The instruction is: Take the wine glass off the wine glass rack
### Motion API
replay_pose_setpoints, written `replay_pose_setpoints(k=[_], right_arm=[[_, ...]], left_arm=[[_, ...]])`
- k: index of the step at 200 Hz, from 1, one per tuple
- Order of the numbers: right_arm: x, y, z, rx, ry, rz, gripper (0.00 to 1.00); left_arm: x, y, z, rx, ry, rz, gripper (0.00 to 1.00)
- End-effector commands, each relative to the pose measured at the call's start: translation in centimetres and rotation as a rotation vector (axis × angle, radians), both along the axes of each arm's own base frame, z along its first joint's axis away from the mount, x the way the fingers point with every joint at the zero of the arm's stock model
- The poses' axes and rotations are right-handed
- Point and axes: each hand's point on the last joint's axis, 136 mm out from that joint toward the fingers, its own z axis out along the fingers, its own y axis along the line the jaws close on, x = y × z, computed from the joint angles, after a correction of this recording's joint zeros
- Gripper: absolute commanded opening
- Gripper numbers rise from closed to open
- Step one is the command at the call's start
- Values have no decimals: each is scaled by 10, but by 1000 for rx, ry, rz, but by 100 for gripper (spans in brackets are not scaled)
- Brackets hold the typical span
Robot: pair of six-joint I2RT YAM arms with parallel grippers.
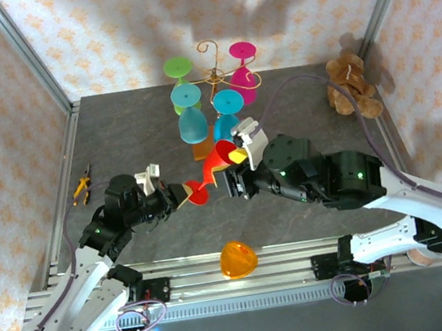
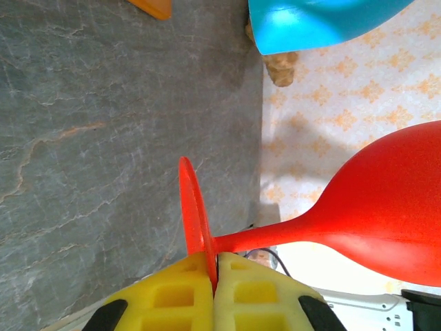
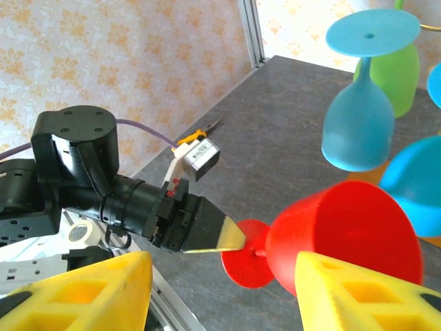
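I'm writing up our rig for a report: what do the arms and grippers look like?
Both the left arm and right arm have white lower links and black upper joints with small green lights; purplish cables run along them. The left gripper and right gripper have blocky yellow fingers with square recesses. A white-and-grey camera box sits by the left gripper.

Showing matt, finely grained red plastic on the wine glass; glinting as thin gold metal wire in the wine glass rack; looking dull, veined and slate-like across the table; appearing matt yellow and moulded at the left gripper.
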Motion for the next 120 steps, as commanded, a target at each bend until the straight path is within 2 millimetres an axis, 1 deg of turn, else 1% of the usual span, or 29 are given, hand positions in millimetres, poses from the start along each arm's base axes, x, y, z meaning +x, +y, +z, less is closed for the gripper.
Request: replay_pose_setpoints(k=[1, 36, 47, 49, 52, 120], right_arm=[[0, -13, -6, -26, 64, -10, 60], [12, -13, -16, -45, 119, -20, 62], [14, -14, -13, -38, 121, -17, 62], [16, -9, -19, -57, 130, -15, 62], [17, -7, -21, -66, 135, -14, 62], [35, 18, -37, -172, 138, 10, 56]], left_arm=[[6, -3, 23, -90, -110, 14, 0], [4, -4, 22, -160, -136, 18, 0], [3, -4, 22, -161, -138, 17, 0], [2, -3, 22, -160, -140, 17, 0], [2, -3, 22, -159, -140, 15, 0], [-4, 1, 21, -162, -151, 28, 0]])
